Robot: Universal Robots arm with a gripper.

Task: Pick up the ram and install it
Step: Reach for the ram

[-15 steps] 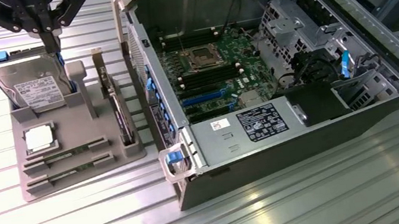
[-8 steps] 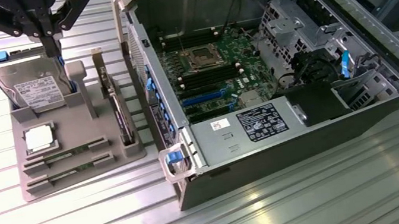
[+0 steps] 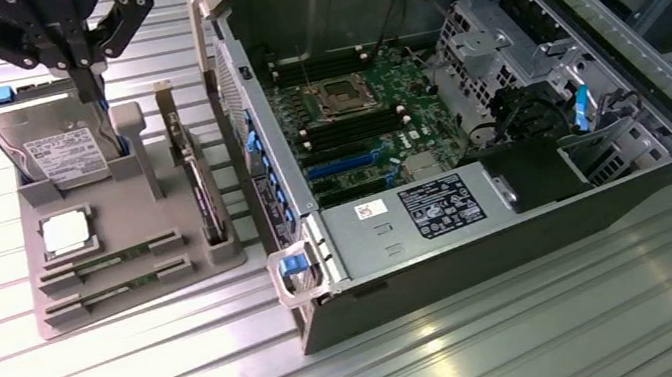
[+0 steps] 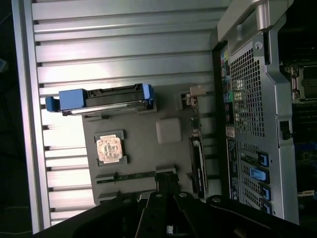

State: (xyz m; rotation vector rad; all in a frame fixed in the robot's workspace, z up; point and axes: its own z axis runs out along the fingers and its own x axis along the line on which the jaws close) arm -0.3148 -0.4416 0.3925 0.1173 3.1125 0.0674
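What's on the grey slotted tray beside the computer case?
A hard drive in a blue caddy, a square silver processor, two green ram sticks and an upright expansion card. The gripper hides part of the drive's top.

The black metal gripper (image 3: pixel 91 94) had angular linkage bars dotted with small pale pivot screws, tapering into slim dark fingers (image 3: pixel 86 74).

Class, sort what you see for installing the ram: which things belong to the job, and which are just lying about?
Belongs to the job: ram in the grey tray; shut gripper; motherboard in the open case.
Lying about: hard drive; processor chip; expansion card.
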